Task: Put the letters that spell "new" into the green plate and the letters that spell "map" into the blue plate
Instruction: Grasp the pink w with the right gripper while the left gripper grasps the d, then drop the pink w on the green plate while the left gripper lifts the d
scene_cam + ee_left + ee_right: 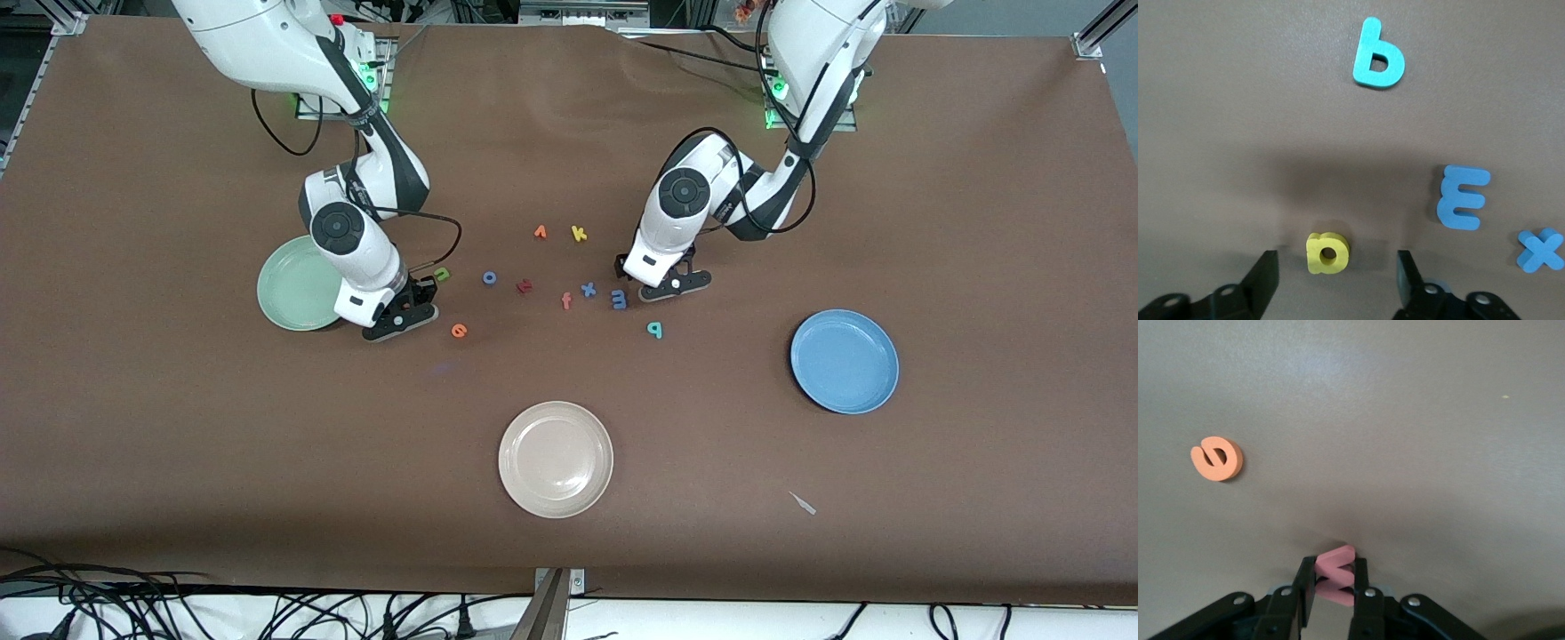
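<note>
Right gripper [1334, 581]: low on the tabletop [178, 427], at the green plate's [293, 284] 4 o'clock edge, clenched on the salmon w [1336, 573].

Left gripper [1337, 277]: low on the tabletop, fingers [1265, 273] spread, the yellow a [1327, 253] between them, untouched.

Letters, centre of tabletop: green n [442, 274] beside the right gripper; orange e [459, 331] at the n's 5 o'clock, nearer the front camera; blue m [619, 300] just beside the left gripper; teal p [654, 330] at the m's 4 o'clock.

Others: blue o [489, 277], dark red letter [524, 285], salmon f [566, 301], blue x [588, 289], orange letter [540, 232], yellow k [579, 233].

Blue plate [845, 362]: toward the left arm's end. Beige plate [556, 459]: nearest the front camera.
</note>
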Controlling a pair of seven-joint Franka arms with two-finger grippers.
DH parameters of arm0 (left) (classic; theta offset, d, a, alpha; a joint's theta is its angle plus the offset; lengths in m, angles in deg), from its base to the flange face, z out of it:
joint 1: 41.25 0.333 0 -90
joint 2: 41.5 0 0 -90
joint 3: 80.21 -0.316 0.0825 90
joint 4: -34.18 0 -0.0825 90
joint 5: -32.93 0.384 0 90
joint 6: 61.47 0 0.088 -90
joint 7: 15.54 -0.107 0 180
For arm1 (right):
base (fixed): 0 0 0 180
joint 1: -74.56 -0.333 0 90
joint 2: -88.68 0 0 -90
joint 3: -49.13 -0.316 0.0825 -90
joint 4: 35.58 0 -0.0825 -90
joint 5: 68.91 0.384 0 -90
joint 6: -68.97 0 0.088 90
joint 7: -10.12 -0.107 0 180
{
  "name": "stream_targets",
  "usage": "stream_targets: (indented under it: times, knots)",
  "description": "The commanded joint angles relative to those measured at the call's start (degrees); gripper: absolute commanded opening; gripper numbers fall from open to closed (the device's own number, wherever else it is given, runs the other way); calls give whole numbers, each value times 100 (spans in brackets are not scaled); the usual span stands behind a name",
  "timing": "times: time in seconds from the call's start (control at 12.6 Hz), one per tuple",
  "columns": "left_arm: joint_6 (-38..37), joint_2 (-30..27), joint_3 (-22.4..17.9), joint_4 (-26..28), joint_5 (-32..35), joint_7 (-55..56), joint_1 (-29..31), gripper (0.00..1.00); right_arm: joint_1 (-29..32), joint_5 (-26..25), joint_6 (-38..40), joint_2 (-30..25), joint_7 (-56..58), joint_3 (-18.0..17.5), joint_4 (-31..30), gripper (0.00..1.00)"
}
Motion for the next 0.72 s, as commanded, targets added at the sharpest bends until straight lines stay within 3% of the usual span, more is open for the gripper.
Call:
stream_targets:
  times: [0.0,0.16,0.32,0.4,0.64]
  knots:
    - [29,55,-35,-21,272,119,-49,70,-27,-70,1022,-802,70,384,-46,4]
    - [11,64,-35,-21,273,110,-57,57,-18,-70,1744,-1181,490,875,-72,4]
    - [2,64,-35,-21,273,110,-57,44,-18,-70,1748,-1253,1131,1341,-247,4]
    - [2,64,-35,-21,273,110,-57,35,-18,-52,1617,-1227,1177,1544,-396,4]
    - [-15,99,-35,-21,447,101,-49,15,-18,-44,285,-1174,1178,1607,-1422,8]
